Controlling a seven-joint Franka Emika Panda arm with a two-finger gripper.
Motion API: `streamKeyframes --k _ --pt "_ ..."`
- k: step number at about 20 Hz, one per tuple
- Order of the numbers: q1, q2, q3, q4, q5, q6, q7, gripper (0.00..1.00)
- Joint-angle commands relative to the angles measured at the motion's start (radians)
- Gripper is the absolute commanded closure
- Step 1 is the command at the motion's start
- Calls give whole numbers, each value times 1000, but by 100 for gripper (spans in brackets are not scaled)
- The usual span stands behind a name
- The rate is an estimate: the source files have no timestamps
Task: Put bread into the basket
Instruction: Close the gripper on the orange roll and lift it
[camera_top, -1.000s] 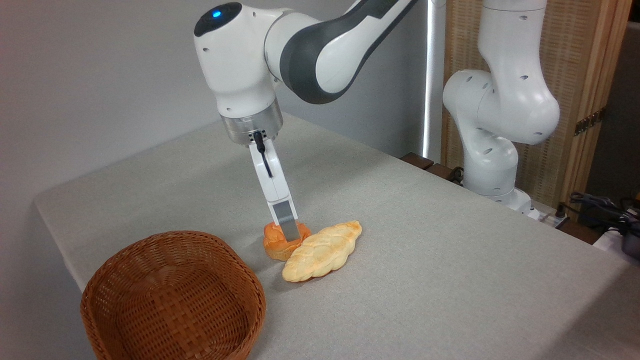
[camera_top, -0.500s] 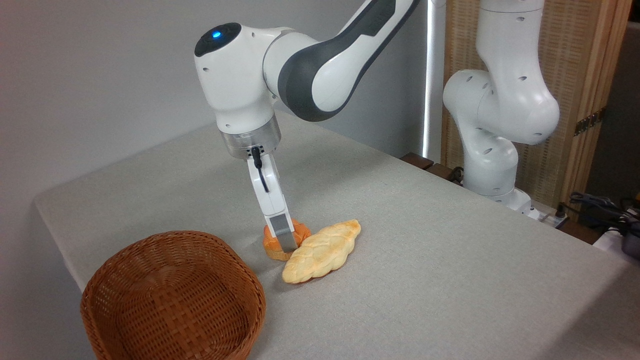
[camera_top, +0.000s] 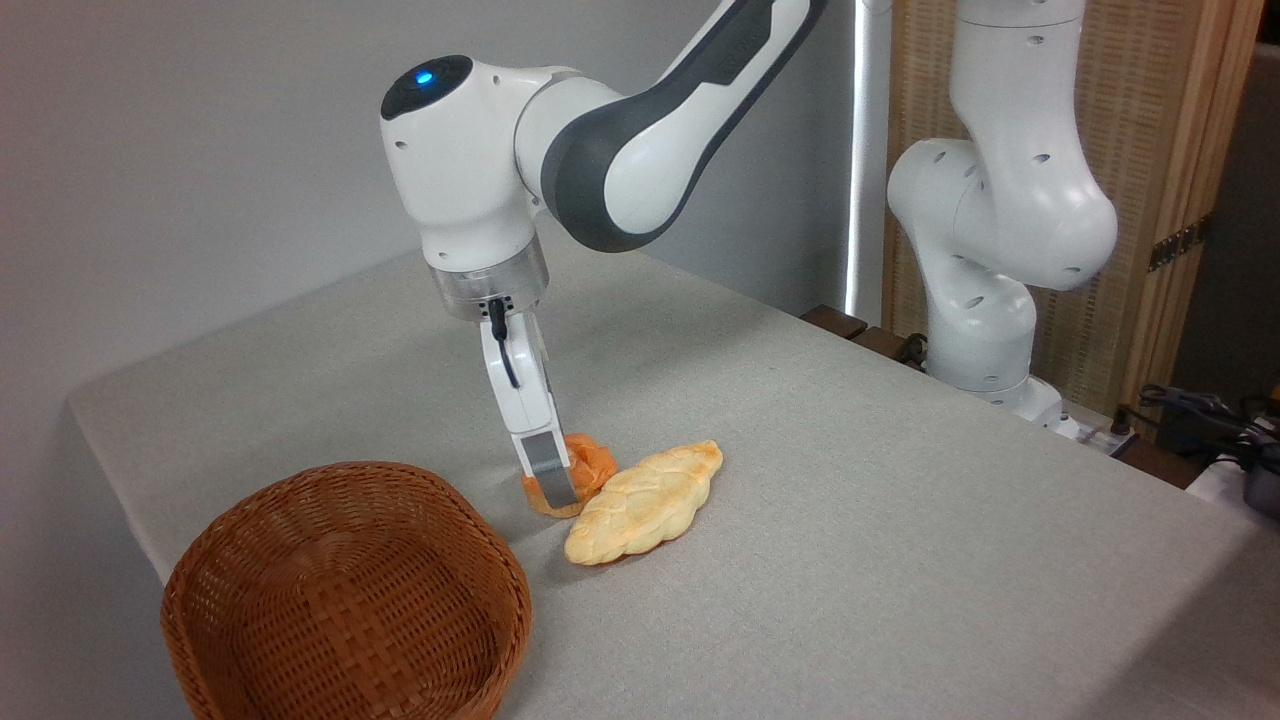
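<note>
Indoors — grey table (camera_top: 900, 520), grey wall (camera_top: 200, 150), wicker screen (camera_top: 1180, 120)

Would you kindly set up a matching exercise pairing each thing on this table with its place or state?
Things:
1. bun
2. braided loaf
3. basket
4. gripper

States:
A. empty, near the front left corner
B. pale yellow, lying flat on the cloth
C. orange, tilted
D. fingers down at the bun

Pairs: 1-C, 2-B, 3-A, 4-D
</note>
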Motion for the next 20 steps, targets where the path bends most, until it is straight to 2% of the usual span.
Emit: streamKeyframes --k 1,9,12,13,16,20 --pt "-8 8 4 2 9 32 14 0" --pt "-11 28 6 3 10 31 19 1" --pt "-8 22 13 3 10 31 22 37" --pt "-8 20 15 3 10 28 25 41" --pt "-8 16 18 3 10 26 30 35" --pt "-5 14 18 6 10 23 31 36"
